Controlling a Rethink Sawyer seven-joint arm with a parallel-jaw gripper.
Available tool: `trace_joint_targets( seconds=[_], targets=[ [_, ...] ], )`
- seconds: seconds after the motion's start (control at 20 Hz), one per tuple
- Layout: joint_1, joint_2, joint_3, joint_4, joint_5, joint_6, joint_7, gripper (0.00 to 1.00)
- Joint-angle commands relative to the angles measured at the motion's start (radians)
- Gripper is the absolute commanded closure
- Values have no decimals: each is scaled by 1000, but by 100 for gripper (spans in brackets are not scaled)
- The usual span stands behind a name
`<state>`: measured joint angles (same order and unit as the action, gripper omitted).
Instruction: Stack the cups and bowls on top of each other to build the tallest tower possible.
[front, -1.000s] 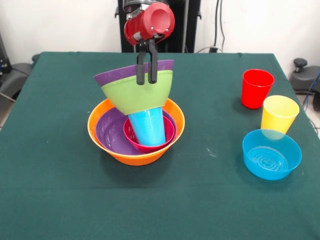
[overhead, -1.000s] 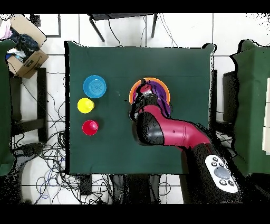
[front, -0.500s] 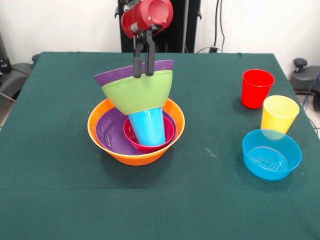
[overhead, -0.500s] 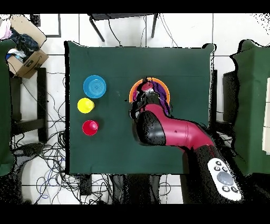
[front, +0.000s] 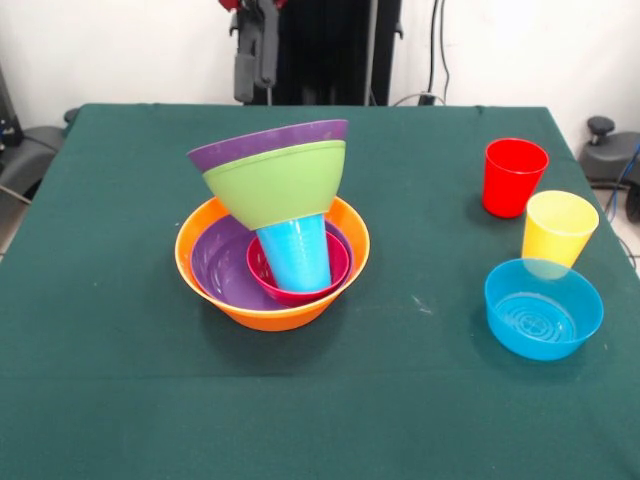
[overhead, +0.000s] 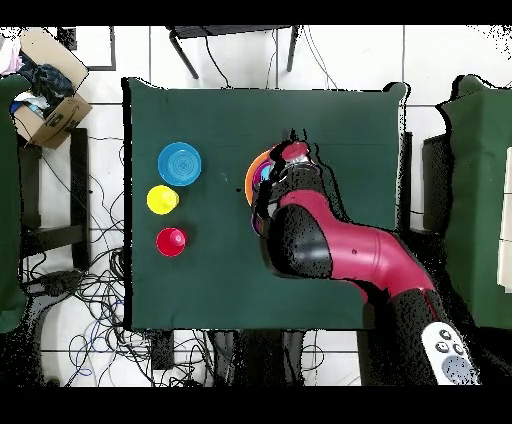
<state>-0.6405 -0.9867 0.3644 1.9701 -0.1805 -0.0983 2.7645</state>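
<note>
While our gripper (front: 254, 62) is hanging high above the far side of the desk (front: 120, 400), well apart from everything, we are seeing that its jaws are grasping nothing, but whether they are clenched or released we cannot tell.

We are finding the tower (front: 272, 225) standing free, left of the desk's middle in the front view. Its base is the large orange bowl (front: 215, 295), because the widest piece is giving the steadiest foot. Inside it a purple bowl (front: 218, 262) and a small pink-red bowl (front: 290, 293) are nesting, and the blue cup (front: 295, 252) is standing in the pink-red one. On the cup the lime green bowl (front: 275, 185) is sitting with a second purple bowl (front: 250, 145) inside it, both tilting, so we are judging this top as the weak point.

On the other side the red cup (front: 514, 177), the yellow cup (front: 558, 228) and the small blue bowl (front: 543, 308) are waiting, not yet stacked. We are thinking that one of them is the next piece to fetch.
</note>
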Motion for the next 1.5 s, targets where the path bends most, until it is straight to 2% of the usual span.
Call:
trace_joint_targets(
  seconds=[0.05,0.45,0.55,1.0,1.5],
  targets=[
    [-62,39,157,164,39,75,122,0],
    [-145,140,260,226,10,-59,161,0],
    [-160,149,287,241,13,-67,164,0],
    [-149,144,280,233,30,-50,117,0],
    [-118,130,210,199,44,12,70,0]
  ],
)
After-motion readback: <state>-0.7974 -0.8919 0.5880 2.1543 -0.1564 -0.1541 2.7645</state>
